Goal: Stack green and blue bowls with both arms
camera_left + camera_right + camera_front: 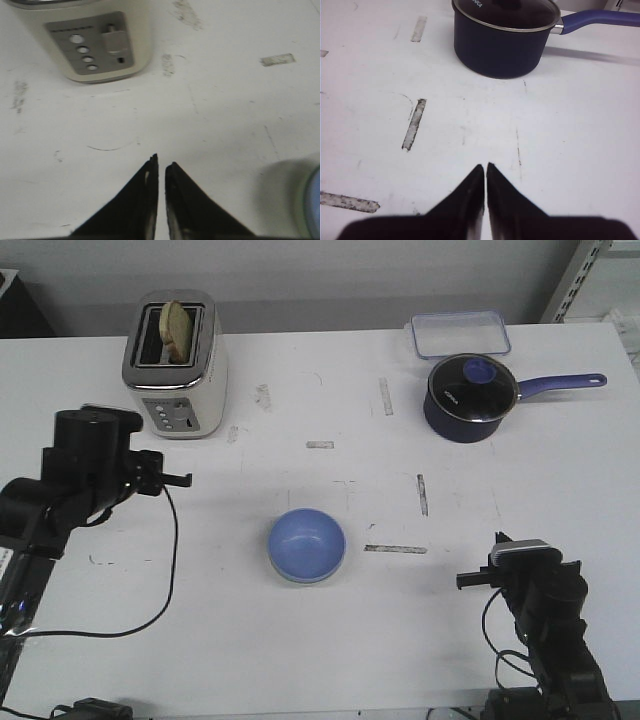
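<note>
The blue bowl (306,543) sits upright at the middle of the table, nested inside the green bowl, of which only a thin pale rim (296,579) shows. In the left wrist view the stacked pair shows at the edge: a pale green rim (301,202) with blue (315,210) inside. My left gripper (186,480) (161,161) is shut and empty, to the left of the bowls and nearer the toaster. My right gripper (462,580) (485,166) is shut and empty, to the right of the bowls near the table's front.
A cream toaster (176,365) (95,42) with a bread slice stands at the back left. A dark blue saucepan (468,398) (502,37) with a glass lid and long handle sits at the back right, with a clear lidded box (458,335) behind it.
</note>
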Robot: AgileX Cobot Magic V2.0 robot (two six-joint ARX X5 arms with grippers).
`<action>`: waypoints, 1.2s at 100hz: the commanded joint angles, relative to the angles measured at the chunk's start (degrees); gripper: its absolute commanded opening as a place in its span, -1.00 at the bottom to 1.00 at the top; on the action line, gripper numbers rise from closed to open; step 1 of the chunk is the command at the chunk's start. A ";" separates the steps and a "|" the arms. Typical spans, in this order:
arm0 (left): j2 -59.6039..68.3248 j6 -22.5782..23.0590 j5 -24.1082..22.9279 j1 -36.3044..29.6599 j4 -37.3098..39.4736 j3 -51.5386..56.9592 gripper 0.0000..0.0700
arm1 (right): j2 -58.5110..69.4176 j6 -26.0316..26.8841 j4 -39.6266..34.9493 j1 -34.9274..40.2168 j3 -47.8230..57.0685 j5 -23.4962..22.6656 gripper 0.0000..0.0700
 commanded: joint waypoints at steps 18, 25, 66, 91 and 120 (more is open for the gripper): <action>-10.60 1.33 -0.31 6.88 9.11 -12.98 -1.00 | 0.24 0.72 0.57 0.07 0.57 -0.02 -1.00; -15.65 1.36 -0.31 7.63 13.97 -19.78 -1.00 | 0.22 0.68 0.57 0.07 0.57 -0.02 -1.00; -47.52 7.08 -2.62 9.38 33.51 -56.13 -1.00 | 0.22 0.70 0.96 0.07 0.57 -0.02 -1.00; -57.33 6.88 -2.62 9.84 36.63 -63.19 -1.00 | 0.22 0.70 1.33 0.04 0.57 -0.02 -1.00; -60.89 5.11 -2.62 9.84 36.74 -63.19 -1.00 | 0.22 0.68 3.61 0.04 0.59 0.04 -1.00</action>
